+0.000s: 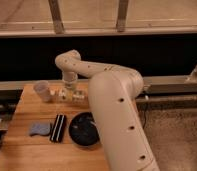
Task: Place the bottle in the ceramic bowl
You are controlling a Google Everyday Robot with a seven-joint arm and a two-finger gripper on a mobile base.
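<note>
The bottle (pixel 78 95) is held on its side in the air over the back of the wooden table (pixel 22 150), cream-white, with its small white cap (pixel 53 92) pointing left. My gripper (pixel 67 93) comes straight down from the cream arm (pixel 112 95) onto the bottle's middle and is shut on it. The ceramic bowl (pixel 84 131), a shallow glossy black dish, sits nearer the front, right of centre and partly behind the arm's thick lower link.
A translucent plastic cup (pixel 42 91) stands just left of the bottle. A blue pad (pixel 39 129) and a dark oblong object (pixel 58 128) lie left of the bowl. A rail and a dark wall run behind the table.
</note>
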